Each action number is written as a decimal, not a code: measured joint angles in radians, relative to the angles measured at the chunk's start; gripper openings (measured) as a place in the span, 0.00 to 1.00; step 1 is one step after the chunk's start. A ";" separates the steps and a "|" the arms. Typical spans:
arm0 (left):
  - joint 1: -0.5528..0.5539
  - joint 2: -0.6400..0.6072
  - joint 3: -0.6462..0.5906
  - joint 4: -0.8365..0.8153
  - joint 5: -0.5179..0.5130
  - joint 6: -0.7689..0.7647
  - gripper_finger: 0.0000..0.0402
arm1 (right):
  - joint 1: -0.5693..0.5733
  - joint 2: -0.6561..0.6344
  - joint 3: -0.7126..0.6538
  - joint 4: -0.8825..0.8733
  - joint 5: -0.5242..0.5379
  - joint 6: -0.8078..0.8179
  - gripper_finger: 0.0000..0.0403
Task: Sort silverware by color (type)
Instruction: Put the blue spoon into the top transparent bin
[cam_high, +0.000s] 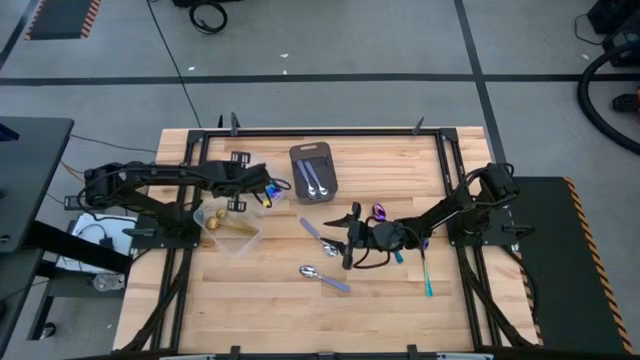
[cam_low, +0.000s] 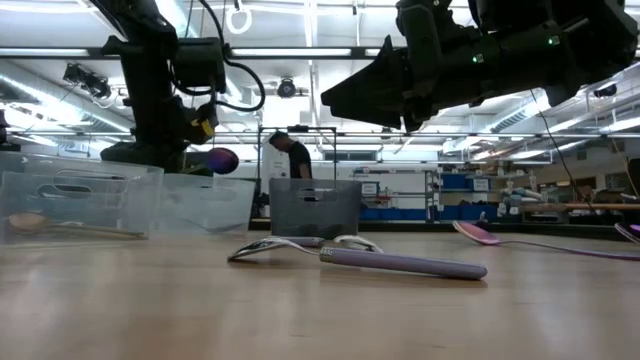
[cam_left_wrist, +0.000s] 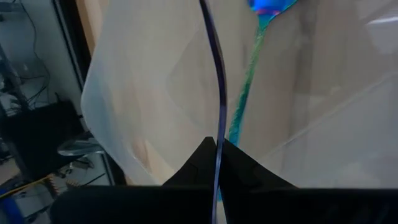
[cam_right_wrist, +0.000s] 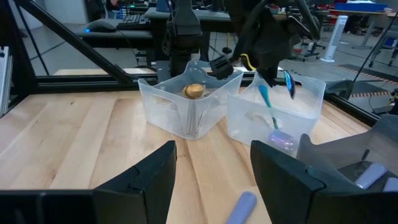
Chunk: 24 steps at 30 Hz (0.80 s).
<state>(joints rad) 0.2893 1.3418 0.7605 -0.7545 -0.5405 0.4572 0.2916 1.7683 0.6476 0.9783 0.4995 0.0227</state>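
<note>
High view: The left gripper (cam_high: 268, 190) sits over a clear tub (cam_high: 262, 186) at the table's left, beside a second tub (cam_high: 228, 226) that holds gold spoons (cam_high: 232, 222). Its hold cannot be read from here. The right gripper (cam_high: 350, 243) hovers mid-table with its fingers spread and nothing between them. A purple-handled spoon (cam_high: 325, 278) lies just in front of it, long axis slanted across the table; another (cam_high: 313, 230) lies close behind it. A teal-handled spoon (cam_high: 426, 274) lies beside the right arm, and a purple bowl (cam_high: 380, 211) shows near it. Two silver spoons (cam_high: 313, 178) rest in the grey tray (cam_high: 314, 172). The right arm is the nearer arm to all loose spoons.

Low view: The purple-handled spoon (cam_low: 360, 256) lies flat on the wood, handle towards the right. The right gripper (cam_low: 375, 95) hangs well above it, so the next pick probably requires a straight descent. A purple bowl (cam_low: 222, 160) hangs under the left gripper, above the tub (cam_low: 205, 203).

Left wrist view: The left fingers (cam_left_wrist: 199, 165) are closed on a thin dark purple spoon seen edge-on, a teal spoon (cam_left_wrist: 244, 93) lying beyond it in the tub (cam_left_wrist: 137, 93). The low view supports this grip.

Right wrist view: The right fingers (cam_right_wrist: 152, 171) stand wide apart and empty. Beyond them, the teal spoon (cam_right_wrist: 268, 107) rests inside the tub (cam_right_wrist: 277, 112), its purple bowl (cam_right_wrist: 281, 139) at the bottom.
</note>
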 joint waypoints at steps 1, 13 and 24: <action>-0.001 0.000 0.000 0.000 0.006 -0.001 0.03 | 0.000 0.000 0.000 0.000 0.000 0.000 0.53; -0.001 0.000 0.000 -0.016 0.066 -0.064 0.09 | 0.000 0.000 0.000 0.000 0.000 0.000 0.53; -0.064 0.000 0.000 -0.038 -0.063 -0.134 0.37 | 0.000 0.000 0.000 0.000 -0.001 0.000 0.53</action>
<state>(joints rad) 0.2256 1.3418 0.7609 -0.7922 -0.6033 0.3235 0.2916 1.7682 0.6476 0.9783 0.4988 0.0231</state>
